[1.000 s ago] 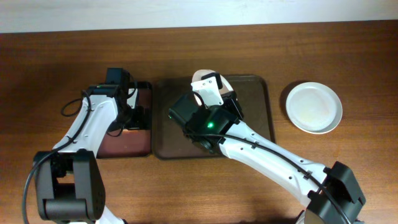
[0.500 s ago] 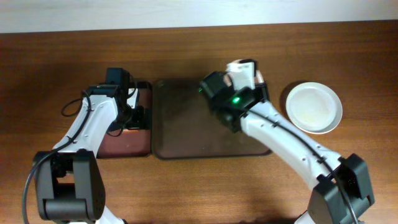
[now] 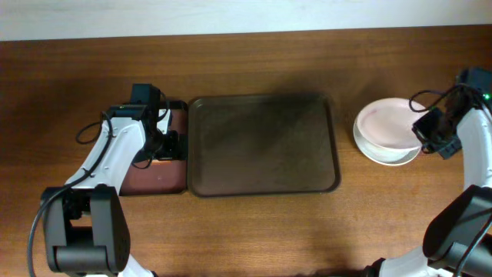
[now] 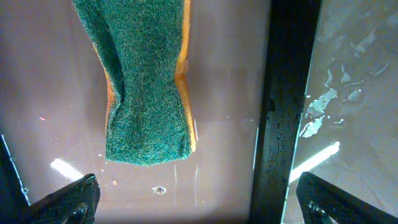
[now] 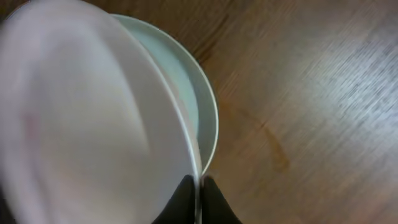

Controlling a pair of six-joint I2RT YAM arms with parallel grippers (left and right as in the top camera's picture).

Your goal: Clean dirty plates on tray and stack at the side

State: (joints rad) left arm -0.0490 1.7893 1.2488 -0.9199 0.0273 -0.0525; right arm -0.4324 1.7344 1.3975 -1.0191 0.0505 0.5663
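**Plate pinched by its rim, hanging right over the stack spot**

The right gripper [image 5: 198,186] is clamped on the rim of a pink plate [image 5: 93,124], one finger above the edge and one below. From the fingers, the plate runs away toward the middle of the counter [image 3: 246,231], so the gripper sits on the side of the plate nearest the right edge.

Directly below is a pale plate [image 5: 200,93], lying flat on the bare wood near the right edge. The two overlap almost fully. From overhead, the held one sits a touch toward the far edge, leaving a crescent of the lower one showing on the near side. The held plate looks tilted in the wrist view. I can't tell whether its far rim is touching the one below.

My guess is that the next move is basically straight down, with a small nudge toward the near edge to centre it, then let go.

The big tray [image 3: 265,186] in the middle shows no plates. I only see two plates in total.

The left gripper [image 4: 196,183] is over by the left side, fingers spread wide and holding nothing. It hovers above a green sponge [image 4: 146,81] lying in the wet small tray [image 3: 154,181], so the right arm is far nearer to the plates.
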